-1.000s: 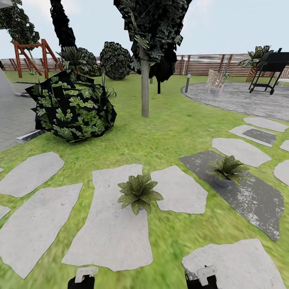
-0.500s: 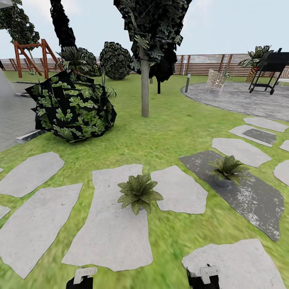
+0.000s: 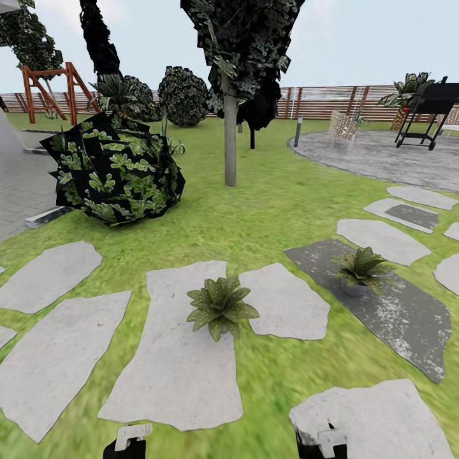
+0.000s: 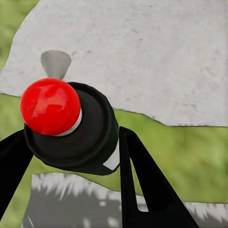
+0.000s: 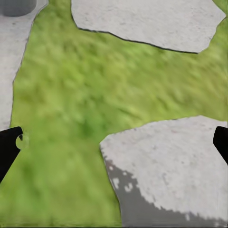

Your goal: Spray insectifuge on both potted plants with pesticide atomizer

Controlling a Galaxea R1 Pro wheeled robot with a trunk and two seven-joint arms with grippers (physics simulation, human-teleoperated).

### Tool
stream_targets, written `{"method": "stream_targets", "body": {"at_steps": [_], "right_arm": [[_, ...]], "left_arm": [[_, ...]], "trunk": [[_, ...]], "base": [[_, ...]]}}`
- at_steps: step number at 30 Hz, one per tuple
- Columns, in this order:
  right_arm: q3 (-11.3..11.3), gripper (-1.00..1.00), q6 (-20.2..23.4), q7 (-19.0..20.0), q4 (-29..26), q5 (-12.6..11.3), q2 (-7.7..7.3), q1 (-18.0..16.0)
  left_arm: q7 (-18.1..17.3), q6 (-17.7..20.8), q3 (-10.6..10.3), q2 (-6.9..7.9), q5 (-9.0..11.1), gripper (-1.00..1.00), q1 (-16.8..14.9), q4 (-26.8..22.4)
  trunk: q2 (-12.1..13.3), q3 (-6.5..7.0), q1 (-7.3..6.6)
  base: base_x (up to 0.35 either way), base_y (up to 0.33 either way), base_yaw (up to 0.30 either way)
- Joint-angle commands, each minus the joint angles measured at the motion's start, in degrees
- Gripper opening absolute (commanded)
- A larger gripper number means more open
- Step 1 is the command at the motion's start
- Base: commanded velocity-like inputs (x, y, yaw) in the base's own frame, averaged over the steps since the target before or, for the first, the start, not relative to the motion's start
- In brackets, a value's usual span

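Two potted plants stand on stepping stones ahead in the head view: one (image 3: 221,307) on a light stone at centre, the other (image 3: 361,268) on a dark stone to the right. My left gripper (image 4: 71,137) is shut on the pesticide atomizer (image 4: 92,126), seen end-on as a dark round body with a white label strip, a red round knob and a grey nozzle. That gripper (image 3: 127,444) sits at the bottom edge of the head view. My right gripper (image 5: 114,141) is open over grass and stone, holding nothing; it (image 3: 323,444) is also low in the head view.
A big dark leafy bush (image 3: 115,169) stands left, and a tree trunk (image 3: 230,137) rises behind the plants. Further right lie a round paved patio (image 3: 382,159) with a grill (image 3: 430,108) and a fence (image 3: 331,101). A grey pot (image 5: 16,5) shows in the right wrist view.
Both arms have stayed at the bottom edge of the head view. The plants and stones have not moved.
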Motion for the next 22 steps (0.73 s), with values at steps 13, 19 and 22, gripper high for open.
{"method": "stream_targets", "body": {"at_steps": [13, 19, 22], "right_arm": [[0.49, 1.0, -0.03, -0.31, 0.07, -0.1, -0.07, 2.2], [0.49, 1.0, -0.03, -0.29, 0.07, -0.1, -0.07, 2.21], [0.49, 1.0, -0.03, -0.29, 0.07, -0.1, -0.07, 2.21]], "left_arm": [[0.09, -0.19, -0.53, -0.42, 0.5, -1.0, -0.03, 0.04], [0.09, -0.19, -0.54, -0.48, 0.46, -1.0, -0.03, 0.04], [0.09, -0.19, -0.54, -0.5, 0.54, -1.0, -0.03, 0.04]], "trunk": [[-0.02, -0.04, -0.01], [-0.02, -0.04, -0.01], [-0.02, -0.04, -0.01]], "base": [[0.0, 0.0, 0.0], [0.0, 0.0, 0.0], [0.0, 0.0, 0.0]]}}
